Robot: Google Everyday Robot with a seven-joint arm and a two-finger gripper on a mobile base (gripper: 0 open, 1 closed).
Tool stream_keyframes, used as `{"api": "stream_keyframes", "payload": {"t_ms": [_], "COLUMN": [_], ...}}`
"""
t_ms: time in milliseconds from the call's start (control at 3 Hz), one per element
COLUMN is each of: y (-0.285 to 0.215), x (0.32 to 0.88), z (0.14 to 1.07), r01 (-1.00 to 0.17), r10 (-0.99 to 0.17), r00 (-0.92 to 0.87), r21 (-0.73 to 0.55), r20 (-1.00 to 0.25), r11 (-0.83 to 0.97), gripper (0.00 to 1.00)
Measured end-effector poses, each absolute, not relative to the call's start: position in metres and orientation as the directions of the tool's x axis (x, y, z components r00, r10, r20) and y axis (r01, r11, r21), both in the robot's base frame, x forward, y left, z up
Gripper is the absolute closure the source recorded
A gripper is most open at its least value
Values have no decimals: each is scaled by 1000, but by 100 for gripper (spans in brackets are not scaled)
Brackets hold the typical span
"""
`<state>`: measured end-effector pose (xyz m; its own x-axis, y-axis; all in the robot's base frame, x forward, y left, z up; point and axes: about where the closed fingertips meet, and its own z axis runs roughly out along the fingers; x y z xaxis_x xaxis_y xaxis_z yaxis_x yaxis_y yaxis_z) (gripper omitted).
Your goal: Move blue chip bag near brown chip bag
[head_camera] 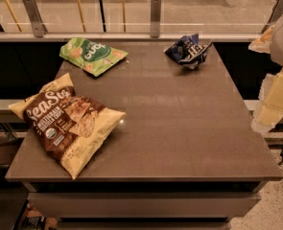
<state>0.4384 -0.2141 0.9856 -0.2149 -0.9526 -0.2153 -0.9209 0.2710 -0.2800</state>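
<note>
We are seeing blue bag [187, 50] at far right corner, brown bag [66, 121] at left edge. Gripper [275, 99] hovering beyond right edge, state we cannot tell. Crumpled foil risking slip once grasped.

- Upper right of the frame, you have the blue chip bag [188, 50]: navy foil, white lettering.
- Left: the brown chip bag [66, 121], dark brown panel, cream script, pale yellow edges.
- Upper left: green bag [93, 54], white lettering.
- Right edge: gripper [274, 102], pale yellow.
</note>
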Motion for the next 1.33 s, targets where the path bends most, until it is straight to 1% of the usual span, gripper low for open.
{"api": "stream_keyframes", "payload": {"t_ms": [667, 1000, 1333], "y": [-215, -217, -226], "x": [445, 458, 485], "z": [988, 993, 997], "r01": [-914, -895, -862], "r10": [-952, -953, -951], "r00": [-214, -189, -156], "r21": [-299, -357, -433], "r20": [-218, -237, -267], "r11": [274, 267, 263], "gripper": [0, 0, 0]}}
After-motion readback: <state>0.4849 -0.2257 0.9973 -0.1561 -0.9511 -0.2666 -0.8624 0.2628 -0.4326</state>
